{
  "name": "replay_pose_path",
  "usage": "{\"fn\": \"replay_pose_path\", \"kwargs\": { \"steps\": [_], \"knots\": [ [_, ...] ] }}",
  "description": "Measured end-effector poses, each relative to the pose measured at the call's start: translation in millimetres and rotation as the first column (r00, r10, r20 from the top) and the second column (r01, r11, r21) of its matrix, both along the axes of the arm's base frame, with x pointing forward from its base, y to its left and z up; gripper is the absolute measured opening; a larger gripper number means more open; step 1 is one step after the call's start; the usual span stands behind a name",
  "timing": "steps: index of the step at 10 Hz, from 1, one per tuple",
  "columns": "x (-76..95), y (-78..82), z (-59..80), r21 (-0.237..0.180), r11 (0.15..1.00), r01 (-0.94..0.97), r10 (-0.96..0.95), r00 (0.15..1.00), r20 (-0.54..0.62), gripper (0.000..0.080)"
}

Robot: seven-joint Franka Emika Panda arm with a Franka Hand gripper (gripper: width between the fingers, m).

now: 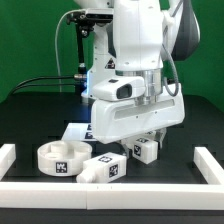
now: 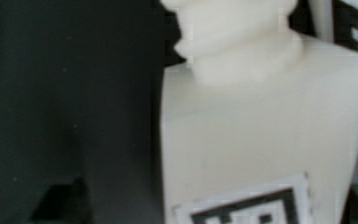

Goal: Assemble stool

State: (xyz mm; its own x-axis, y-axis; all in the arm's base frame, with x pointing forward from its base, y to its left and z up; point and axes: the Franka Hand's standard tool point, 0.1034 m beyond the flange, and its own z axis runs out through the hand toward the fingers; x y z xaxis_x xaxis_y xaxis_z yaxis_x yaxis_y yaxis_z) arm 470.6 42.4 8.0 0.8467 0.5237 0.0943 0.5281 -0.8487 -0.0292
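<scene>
The round white seat [image 1: 58, 157] lies on the black table at the exterior view's left. One white block leg [image 1: 105, 168] lies beside it toward the front. A second leg [image 1: 146, 150] sits right under my gripper [image 1: 150, 136], whose fingertips show below the hand body in this view. In the wrist view this leg [image 2: 247, 110] fills most of the picture, with its peg end far from the jaws and a marker tag [image 2: 250, 208] near them. One dark finger [image 2: 51, 200] shows beside the leg with a gap to it. The other finger shows partly at the leg's right side.
The marker board [image 1: 74, 133] lies behind the seat. White border rails stand at the exterior view's left [image 1: 8, 160], right [image 1: 210, 165] and along the front [image 1: 110, 196]. Black cables run behind the arm at the left.
</scene>
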Motion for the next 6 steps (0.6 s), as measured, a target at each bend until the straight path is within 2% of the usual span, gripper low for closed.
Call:
{"fn": "replay_pose_path", "kwargs": {
  "steps": [1,2,3,5,6],
  "knots": [
    [-0.1,-0.2,-0.2,0.0,1.0,0.0,0.0,1.0,0.0,0.0451],
    [-0.3,-0.3,-0.4,0.0,1.0,0.001,-0.001,1.0,-0.001,0.0325],
    [-0.3,-2.1,1.1,0.0,1.0,-0.004,0.004,1.0,-0.014,0.0325],
    [2.2,-20.2,29.2,-0.009,1.0,-0.012,0.012,1.0,-0.012,0.0325],
    [-5.7,-38.1,37.7,-0.017,0.999,-0.049,0.049,0.999,-0.017,0.0325]
  ]
}}
